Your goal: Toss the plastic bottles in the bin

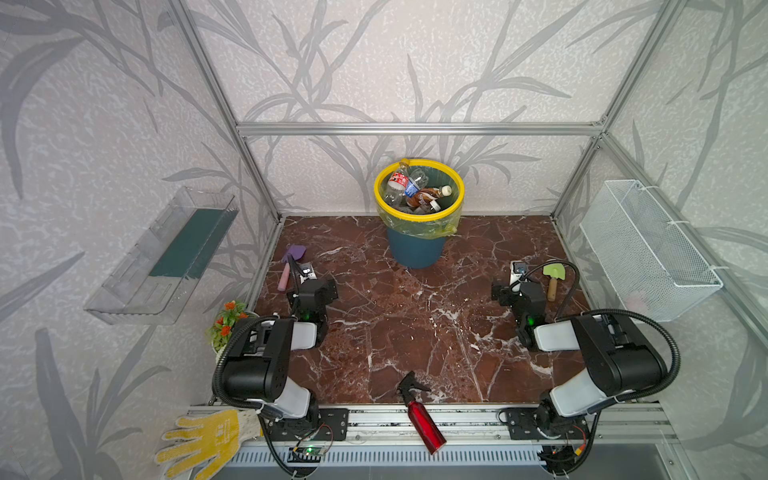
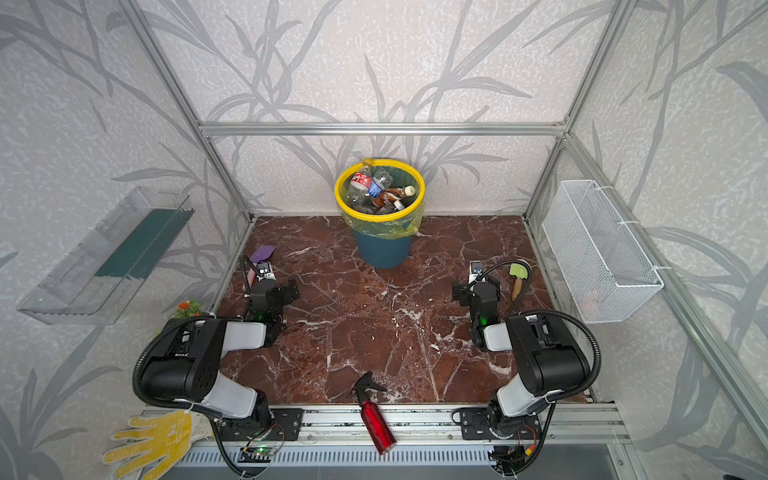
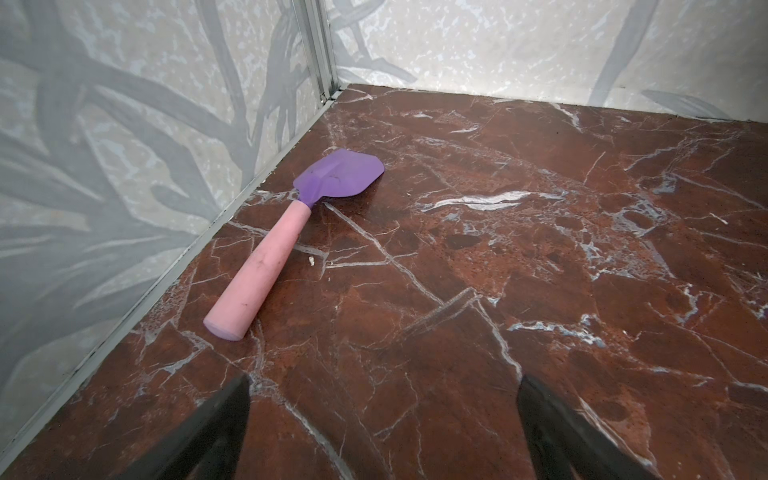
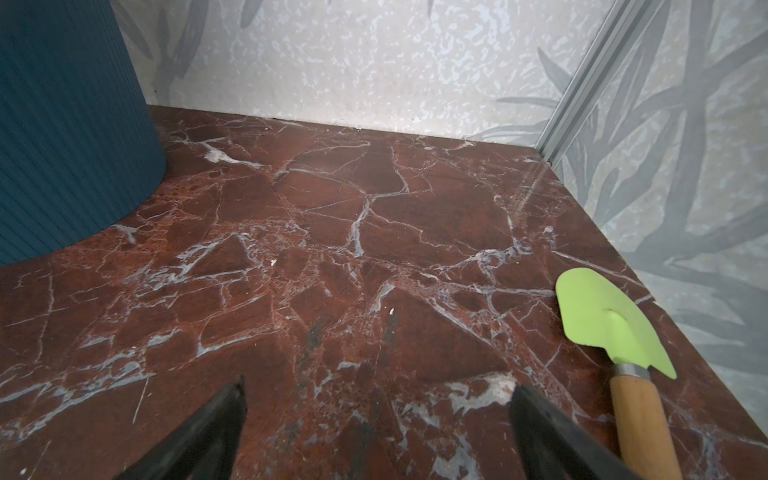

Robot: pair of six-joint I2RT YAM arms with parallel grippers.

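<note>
The plastic bottles (image 1: 422,195) lie piled inside the bin (image 1: 413,249), which in both top views stands at the far middle of the desk (image 1: 415,332). In the left wrist view we see the left fingers (image 3: 216,424) spread wide and empty near a purple trowel (image 3: 336,174). In the right wrist view the right fingers (image 4: 216,419) are likewise wide and empty, beside a green trowel (image 4: 602,324).

open right claw (image 4: 378,432) between bin (image 4: 70,137) and green trowel (image 4: 611,328).

blue bin (image 1: 415,249), yellow rim, red-brown marble table (image 1: 415,332)
</note>
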